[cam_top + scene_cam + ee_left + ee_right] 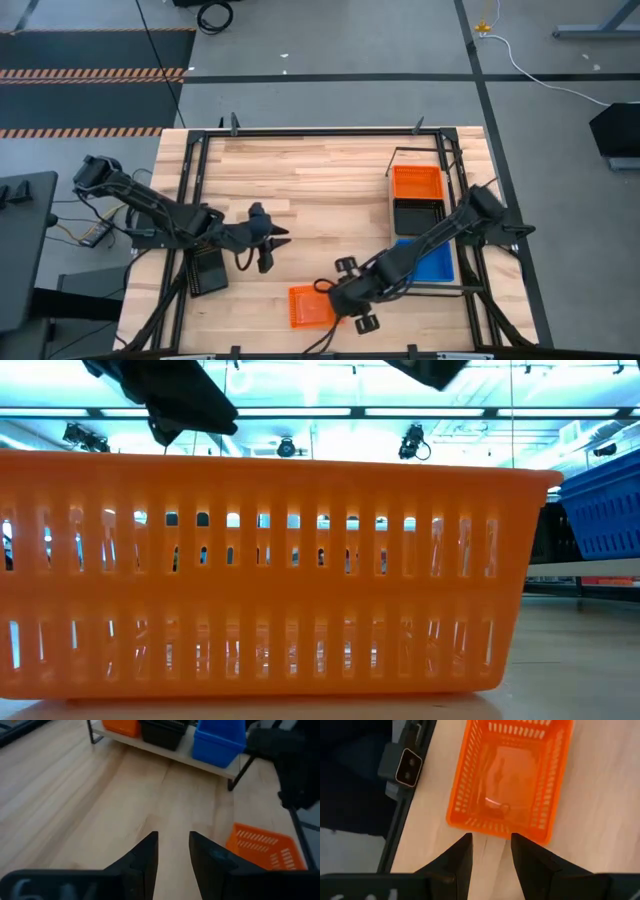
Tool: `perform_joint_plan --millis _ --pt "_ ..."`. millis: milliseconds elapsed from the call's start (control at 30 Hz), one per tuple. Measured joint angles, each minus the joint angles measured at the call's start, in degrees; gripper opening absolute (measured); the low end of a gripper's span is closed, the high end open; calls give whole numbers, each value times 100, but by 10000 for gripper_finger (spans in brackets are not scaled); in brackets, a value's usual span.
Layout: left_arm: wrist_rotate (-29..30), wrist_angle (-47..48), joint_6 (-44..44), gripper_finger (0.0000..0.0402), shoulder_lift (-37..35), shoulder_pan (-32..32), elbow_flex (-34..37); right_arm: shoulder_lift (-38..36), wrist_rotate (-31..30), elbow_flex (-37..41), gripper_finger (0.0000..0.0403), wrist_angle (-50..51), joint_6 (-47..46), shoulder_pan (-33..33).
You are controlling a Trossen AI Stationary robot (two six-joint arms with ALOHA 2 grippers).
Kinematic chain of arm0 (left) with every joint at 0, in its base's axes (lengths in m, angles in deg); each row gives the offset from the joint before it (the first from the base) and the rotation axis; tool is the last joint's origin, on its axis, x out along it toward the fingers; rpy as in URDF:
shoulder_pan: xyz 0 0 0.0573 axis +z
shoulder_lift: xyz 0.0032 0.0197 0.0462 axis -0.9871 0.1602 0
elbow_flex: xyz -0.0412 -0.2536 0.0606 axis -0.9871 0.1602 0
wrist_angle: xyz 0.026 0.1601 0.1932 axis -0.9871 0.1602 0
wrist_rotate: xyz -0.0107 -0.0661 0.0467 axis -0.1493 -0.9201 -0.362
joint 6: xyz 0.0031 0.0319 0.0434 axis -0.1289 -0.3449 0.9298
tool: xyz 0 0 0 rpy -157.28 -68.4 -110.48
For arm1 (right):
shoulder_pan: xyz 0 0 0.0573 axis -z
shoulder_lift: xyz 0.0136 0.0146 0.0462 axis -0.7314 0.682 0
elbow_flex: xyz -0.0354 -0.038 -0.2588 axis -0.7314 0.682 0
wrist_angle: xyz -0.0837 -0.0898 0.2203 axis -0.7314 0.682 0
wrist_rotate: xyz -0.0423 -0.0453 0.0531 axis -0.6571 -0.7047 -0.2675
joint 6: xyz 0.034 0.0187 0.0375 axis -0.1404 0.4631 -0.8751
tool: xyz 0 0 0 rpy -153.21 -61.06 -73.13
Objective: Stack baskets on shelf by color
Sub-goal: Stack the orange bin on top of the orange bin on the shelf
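Wooden plank bench [300,180]: mesh-sided orange basket [311,306] w/ right claw [489,845] just beside its rim, slightly parted, empty; left claw [173,851] likewise, mid-bench.

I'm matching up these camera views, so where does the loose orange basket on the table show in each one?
High view: loose orange basket, bottom centre, by the right gripper.
Low view: fills the frame.
Left wrist view: lower right.
Right wrist view: top centre.
Shared landmark: the shelf, in the high and left wrist views.
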Motion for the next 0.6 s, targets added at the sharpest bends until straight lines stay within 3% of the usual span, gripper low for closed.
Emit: perform_joint_plan --millis 367,600 --pt "759 68 -306 116 0 -649 0 1538 218 -1913 141 869 312 11" --pt "955 72 -307 116 0 -830 2 2084 509 -2453 141 1100 133 13"
